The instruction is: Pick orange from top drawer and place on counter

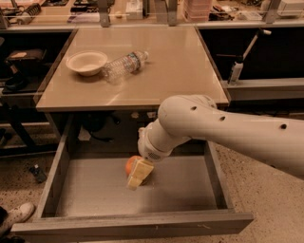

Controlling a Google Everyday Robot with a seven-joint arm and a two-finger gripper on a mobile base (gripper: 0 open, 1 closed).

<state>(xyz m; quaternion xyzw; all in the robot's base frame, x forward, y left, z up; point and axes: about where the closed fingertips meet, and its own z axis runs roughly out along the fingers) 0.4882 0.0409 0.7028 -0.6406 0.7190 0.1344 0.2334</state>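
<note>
The orange point(130, 164) lies on the grey floor of the open top drawer point(85, 190), near its middle and toward the back. My gripper point(137, 174) hangs down inside the drawer right at the orange, its pale yellow fingers point(140, 172) covering the fruit's right side. The white arm reaches in from the right. The tan counter point(161, 71) lies above and behind the drawer.
A white bowl point(87, 62) and a clear plastic bottle point(124, 65) lying on its side sit on the counter's left part. A cluttered bench point(142, 9) runs along the back. A shoe point(16, 213) shows at the lower left on the floor.
</note>
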